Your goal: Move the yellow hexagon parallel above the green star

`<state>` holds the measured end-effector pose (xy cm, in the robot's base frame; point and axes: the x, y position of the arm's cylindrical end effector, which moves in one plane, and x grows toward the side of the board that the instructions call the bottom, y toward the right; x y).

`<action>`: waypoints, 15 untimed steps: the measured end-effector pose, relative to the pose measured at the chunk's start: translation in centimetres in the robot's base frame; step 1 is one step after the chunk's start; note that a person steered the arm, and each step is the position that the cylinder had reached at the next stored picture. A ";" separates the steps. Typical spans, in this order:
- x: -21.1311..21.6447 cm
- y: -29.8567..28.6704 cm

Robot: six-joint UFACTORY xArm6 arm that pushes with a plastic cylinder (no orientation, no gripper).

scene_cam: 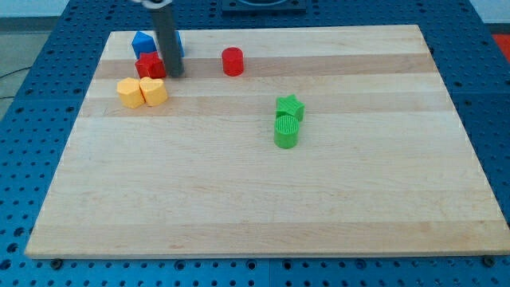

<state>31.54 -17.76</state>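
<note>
The yellow hexagon (154, 91) lies near the board's upper left, touching a second yellow block (130, 92) on its right. The green star (290, 106) sits right of the board's middle, with a green cylinder (286, 131) touching it just below. My tip (174, 73) is at the end of the dark rod, just above and to the right of the yellow hexagon, right beside a red block (149, 66). The tip is far to the left of the green star.
A blue block (145, 41) lies above the red block, and a second blue block (177, 45) shows partly behind the rod. A red cylinder (233, 61) stands at the upper middle. The wooden board (263, 199) rests on a blue perforated table.
</note>
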 end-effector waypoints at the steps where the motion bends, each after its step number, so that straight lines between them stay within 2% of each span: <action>1: 1.4 0.0; 3: 5.8 4.3; 4: 7.3 1.0; 7: 8.1 -8.1; 8: 4.9 -12.3; 9: 3.4 -7.0; 10: 3.4 4.3; 11: 3.4 5.8; 12: 0.5 3.5; 13: 2.0 3.5; 15: -3.7 5.9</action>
<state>27.84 -11.83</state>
